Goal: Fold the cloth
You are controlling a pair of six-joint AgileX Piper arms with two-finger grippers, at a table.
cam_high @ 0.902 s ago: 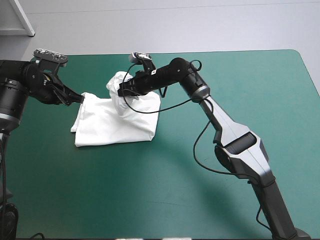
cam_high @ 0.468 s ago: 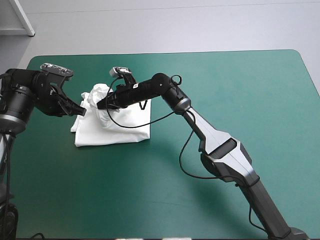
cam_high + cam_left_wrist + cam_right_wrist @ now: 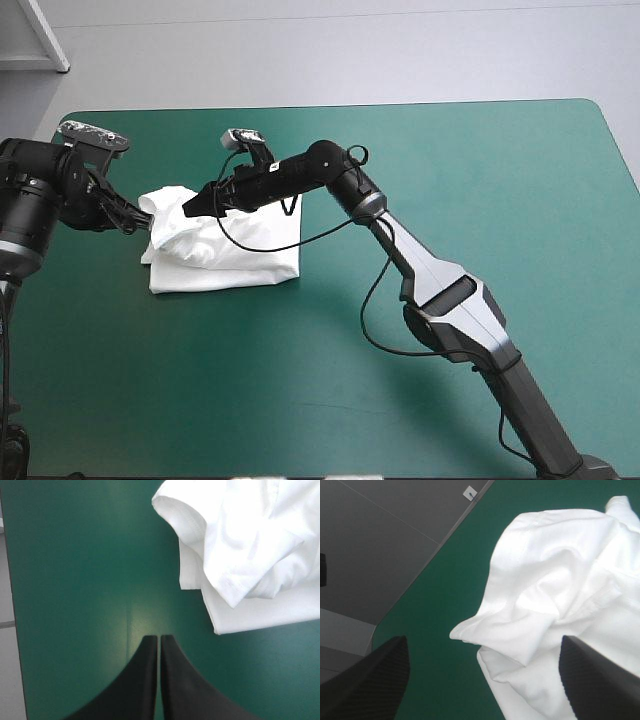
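The white T-shirt (image 3: 225,250) lies as a folded bundle on the left half of the teal-green cover, with a rumpled flap and sleeve piled on its left end. My right gripper (image 3: 193,209) hovers over that rumpled end, fingers wide apart and holding nothing. In the right wrist view the T-shirt (image 3: 555,600) lies ahead of the open right gripper (image 3: 482,647), between its fingers. My left gripper (image 3: 137,224) sits just left of the bundle. Seen from its own wrist, the left gripper (image 3: 159,641) is shut and empty over bare cover, with the T-shirt (image 3: 250,550) ahead and off to one side.
The table's left edge (image 3: 12,630) runs close beside my left gripper. The left edge (image 3: 430,562) lies beyond the shirt in the right wrist view. Bare teal-green cover (image 3: 480,190) spreads to the right of the shirt and toward the front.
My right gripper carried the lifted part of the shirt leftward, then opened and let it drop onto the bundle's left end. My left gripper drew back left, off the shirt.
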